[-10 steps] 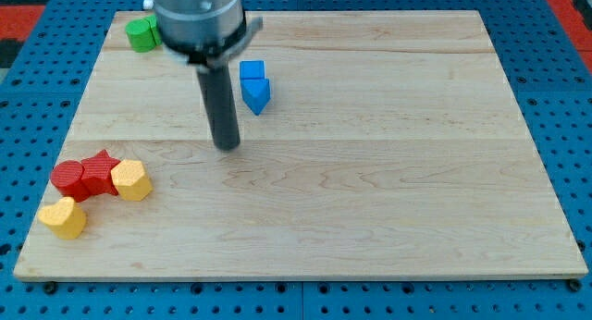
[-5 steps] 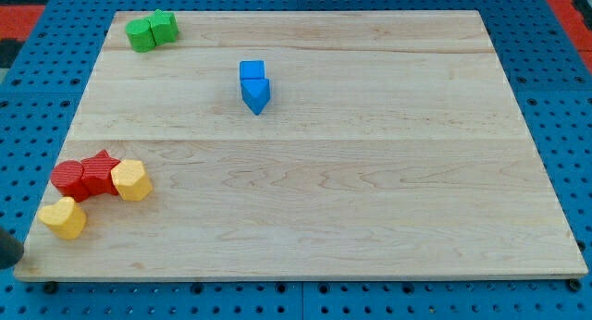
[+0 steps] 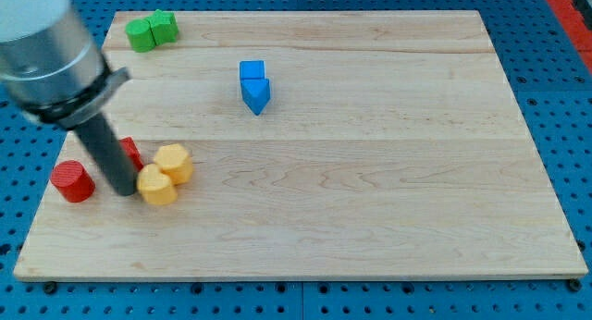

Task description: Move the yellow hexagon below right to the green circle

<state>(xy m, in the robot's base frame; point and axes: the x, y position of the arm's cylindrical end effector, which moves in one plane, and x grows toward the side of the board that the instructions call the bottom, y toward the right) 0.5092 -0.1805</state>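
Though the yellow hexagon (image 3: 174, 162) sits in the lower left of the frame, the green circle (image 3: 141, 34) lies well apart at the upper left, so nearly all the travel is left. My tip (image 3: 123, 190) rests just left of a second yellow block (image 3: 157, 185), which touches the hexagon's lower-left side. There are no jaws here, only a bare rod. A red cylinder (image 3: 72, 181) stands further left; another red block (image 3: 130, 152) peeks out behind the rod.

A red round wooden block (image 3: 72, 181) lay near the pale wooden tabletop's (image 3: 370, 190) left edge. Two blue blocks, one square (image 3: 252, 70), one pointed (image 3: 256, 95), touched near the top centre.
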